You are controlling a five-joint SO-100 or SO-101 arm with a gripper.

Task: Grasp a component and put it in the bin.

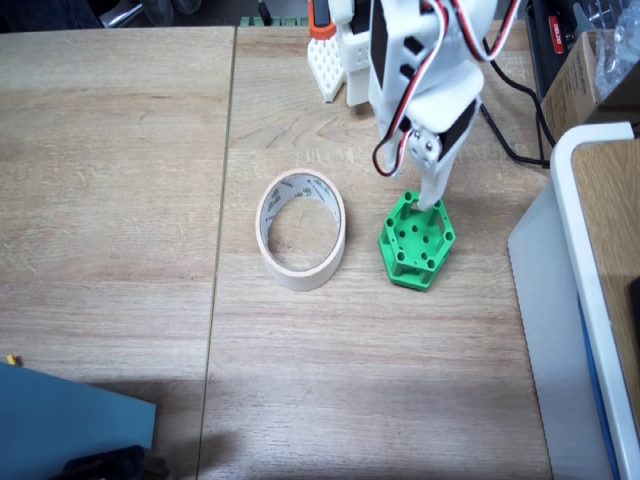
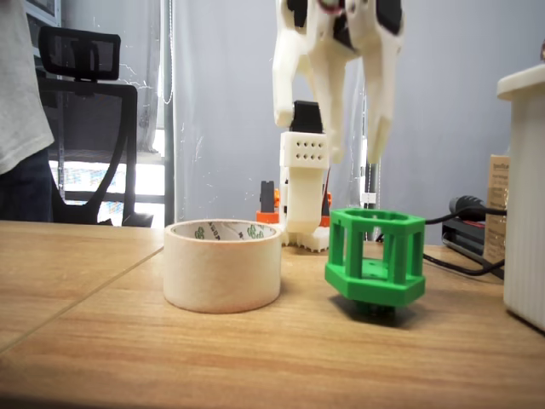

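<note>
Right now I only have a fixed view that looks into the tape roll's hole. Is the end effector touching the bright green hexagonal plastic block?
Observer: No. In a fixed view the end effector hangs above the bright green hexagonal plastic block, with a clear gap between them.
Operator: Are its jaws open?
Observer: Yes, they are open, with the fingers pointing down over the block.
Operator: Anything about the block's sides?
Observer: They are open windows between posts, not solid walls.

White arm reaches down from 12 o'clock; gripper (image 2: 353, 158) points straight down, fingers (image 2: 379, 128) spread apart, nothing held between.
</note>
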